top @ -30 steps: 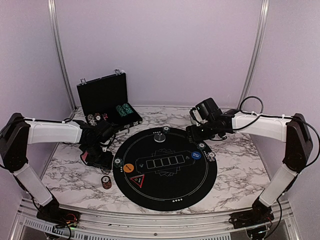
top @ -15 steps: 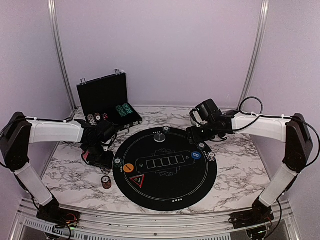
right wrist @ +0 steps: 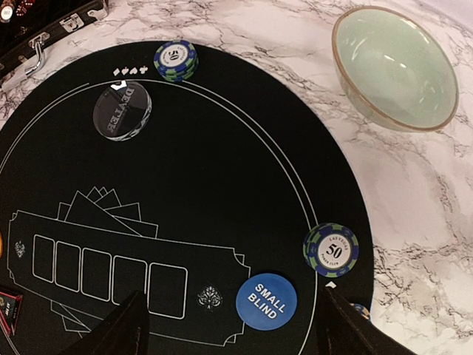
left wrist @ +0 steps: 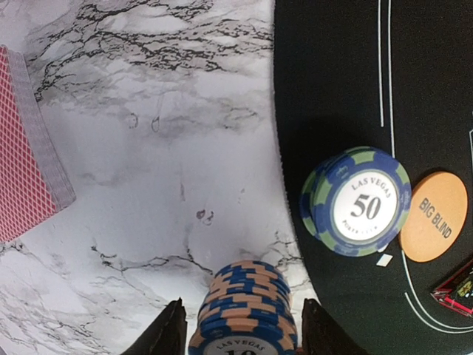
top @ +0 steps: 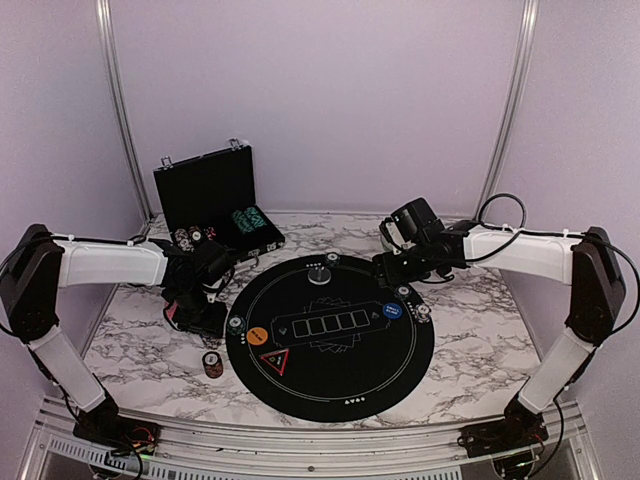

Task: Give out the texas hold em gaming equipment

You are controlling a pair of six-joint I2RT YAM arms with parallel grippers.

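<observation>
My left gripper (top: 205,316) is open, low over the marble beside the black mat (top: 330,385). In the left wrist view an orange-and-blue chip stack (left wrist: 247,307) stands between its fingers (left wrist: 168,333) with a gap on each side. A blue-green 50 chip stack (left wrist: 356,201) and the orange BIG BLIND disc (left wrist: 434,217) lie on the mat. The red-backed card deck (left wrist: 26,148) lies to the left. My right gripper (right wrist: 236,333) is open and empty above the blue SMALL BLIND disc (right wrist: 266,303), with a 50 stack (right wrist: 331,249) beside it.
A pale green bowl (right wrist: 394,66) stands on the marble off the mat's right. The clear dealer button (right wrist: 122,109) and another 50 stack (right wrist: 175,61) sit at the mat's far edge. The open black case (top: 215,205) with chips stands at the back left.
The left arm has shifted very slightly to the right. Nothing else has visibly moved.
</observation>
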